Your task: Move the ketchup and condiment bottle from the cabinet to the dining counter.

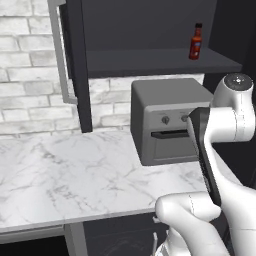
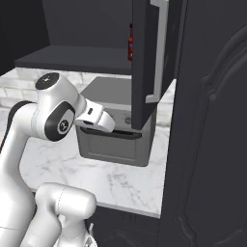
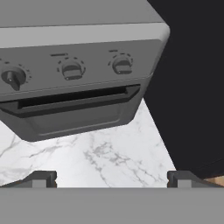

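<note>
Trouble could come from the open cabinet (image 1: 150,60): the condiment bottle (image 1: 196,42) stands at two o'clock on its shelf, high above the wide, empty end effector (image 3: 112,178), whose reach may bump the toaster oven (image 1: 167,120).

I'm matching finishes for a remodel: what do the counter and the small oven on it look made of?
The counter looks like polished white marble, going by its grey veining. The small oven looks like matte grey painted metal or plastic: even colour, no shine, so hard to say which.

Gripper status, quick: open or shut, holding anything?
Gripper: open, holding nothing, facing the toaster oven above the counter.
</note>
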### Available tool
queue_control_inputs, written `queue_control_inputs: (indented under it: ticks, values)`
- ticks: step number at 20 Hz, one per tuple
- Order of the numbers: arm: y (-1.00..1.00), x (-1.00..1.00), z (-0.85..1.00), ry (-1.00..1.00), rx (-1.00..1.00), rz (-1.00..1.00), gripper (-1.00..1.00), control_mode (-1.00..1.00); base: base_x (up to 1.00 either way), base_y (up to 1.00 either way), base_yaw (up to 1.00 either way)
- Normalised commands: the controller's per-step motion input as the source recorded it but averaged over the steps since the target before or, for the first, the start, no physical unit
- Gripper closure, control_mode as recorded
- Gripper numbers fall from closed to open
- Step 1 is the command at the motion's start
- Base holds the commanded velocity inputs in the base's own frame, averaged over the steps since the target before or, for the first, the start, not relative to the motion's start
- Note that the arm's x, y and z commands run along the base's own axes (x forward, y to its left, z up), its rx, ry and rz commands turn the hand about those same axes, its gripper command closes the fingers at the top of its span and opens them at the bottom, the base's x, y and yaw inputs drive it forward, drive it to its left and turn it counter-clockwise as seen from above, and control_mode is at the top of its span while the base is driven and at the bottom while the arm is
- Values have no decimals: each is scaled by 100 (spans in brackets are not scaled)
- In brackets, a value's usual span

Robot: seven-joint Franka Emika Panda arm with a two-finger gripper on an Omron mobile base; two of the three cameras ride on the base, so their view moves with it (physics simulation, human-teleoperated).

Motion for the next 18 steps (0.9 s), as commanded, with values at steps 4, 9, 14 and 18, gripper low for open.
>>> queue_control_inputs:
  ticks: [4,9,14,18]
  values:
    - [0,0,0,0,0,0,-100,100,3,0,0]
    - [0,0,0,0,0,0,-100,100,0,0,0]
    - [0,0,0,0,0,0,-100,100,0,0,0]
    - [0,0,0,0,0,0,-100,100,0,0,0]
